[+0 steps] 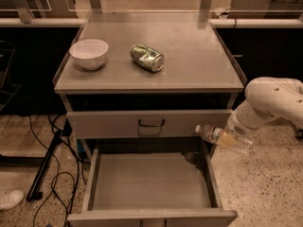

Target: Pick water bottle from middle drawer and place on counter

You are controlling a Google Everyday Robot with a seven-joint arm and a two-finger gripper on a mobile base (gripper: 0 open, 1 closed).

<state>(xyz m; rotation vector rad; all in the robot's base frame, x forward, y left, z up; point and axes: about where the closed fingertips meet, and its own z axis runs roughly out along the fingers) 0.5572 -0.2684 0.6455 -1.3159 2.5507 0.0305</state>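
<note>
The water bottle (222, 137) is a clear plastic bottle with a white cap, held lying sideways with the cap pointing left. My gripper (235, 135) is shut on the water bottle at the right side of the cart, above the right wall of the open middle drawer (147, 178). The drawer's flat grey floor holds nothing. The counter (189, 46) is the cart's grey top, above and to the left of the bottle. My white arm (272, 100) reaches in from the right.
A white bowl (89, 53) and a dented green-and-silver can (147, 57) sit on the counter's left and middle. A closed drawer front with a dark handle (151, 123) is below the top. Cables and a stand leg (45, 174) lie on the floor at left.
</note>
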